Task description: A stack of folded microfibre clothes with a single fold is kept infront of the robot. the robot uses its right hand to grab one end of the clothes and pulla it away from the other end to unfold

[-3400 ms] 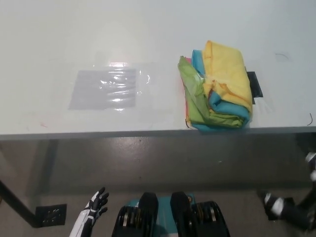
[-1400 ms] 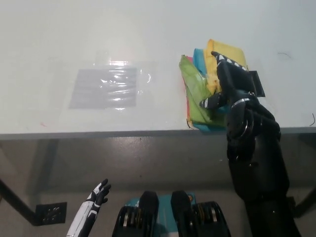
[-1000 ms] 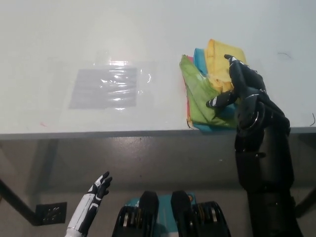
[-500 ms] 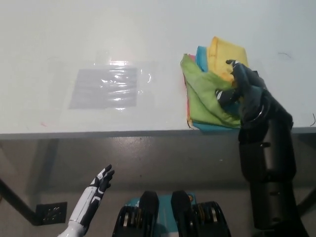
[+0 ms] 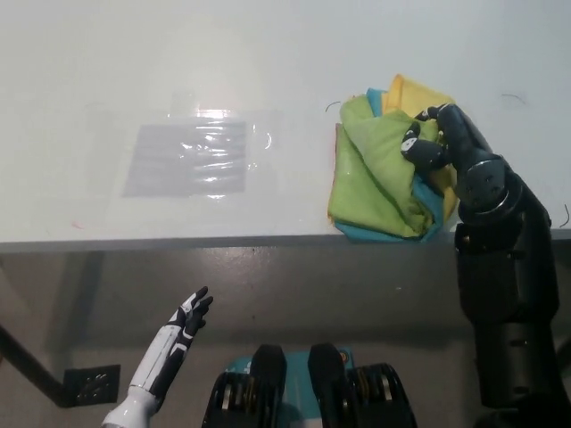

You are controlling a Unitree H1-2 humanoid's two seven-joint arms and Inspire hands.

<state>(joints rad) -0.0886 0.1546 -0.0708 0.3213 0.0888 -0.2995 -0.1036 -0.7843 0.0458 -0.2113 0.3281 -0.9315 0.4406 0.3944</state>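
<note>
A stack of folded microfibre cloths sits near the table's front edge, right of centre. The green cloth (image 5: 370, 174) lies on top, partly drawn over the blue cloth (image 5: 384, 234) and yellow cloth (image 5: 415, 94) beneath it. My black right hand (image 5: 442, 143) is shut on the green cloth's right end, over the stack's right side. My white left hand (image 5: 183, 325) hangs open below the table at lower left, touching nothing.
A clear plastic sheet (image 5: 192, 156) lies flat on the white table (image 5: 89, 71) to the left of the stack. The table's front edge (image 5: 178, 242) runs across the picture just below the cloths. A black floor plate (image 5: 89, 388) shows at lower left.
My right arm came in from the lower right, reached onto the stack and closed on the green cloth, which now spreads wider over the others. The left hand rose a little.
</note>
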